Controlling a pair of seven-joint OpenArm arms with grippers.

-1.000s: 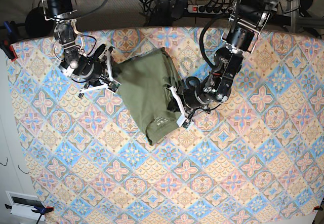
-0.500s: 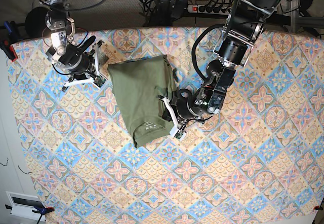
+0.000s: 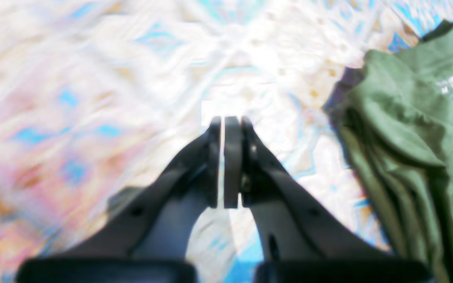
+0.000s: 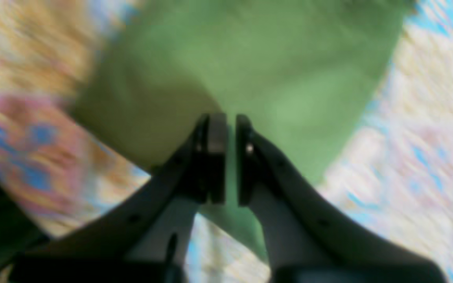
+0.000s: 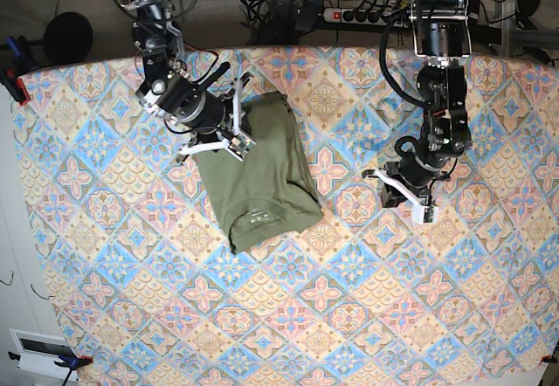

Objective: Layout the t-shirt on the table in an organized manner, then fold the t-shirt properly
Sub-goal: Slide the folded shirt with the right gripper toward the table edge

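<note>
the t-shirt (image 5: 259,175) lies folded into a compact olive-green rectangle on the bench (image 5: 454,299), in its far half, left of centre, with the pale neck label (image 5: 262,218) facing up at the end nearer the front edge; the right hand (image 5: 238,133) sits over the shirt's far left corner, fingers nearly together with green cloth showing in the narrow gap, though blur hides whether it grips; the left hand (image 5: 403,201) is clenched on nothing, well apart toward the right edge.

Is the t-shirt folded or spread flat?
Folded: the t-shirt lies as a compact rectangle on the table, no sleeves spread, neck label on top.
</note>
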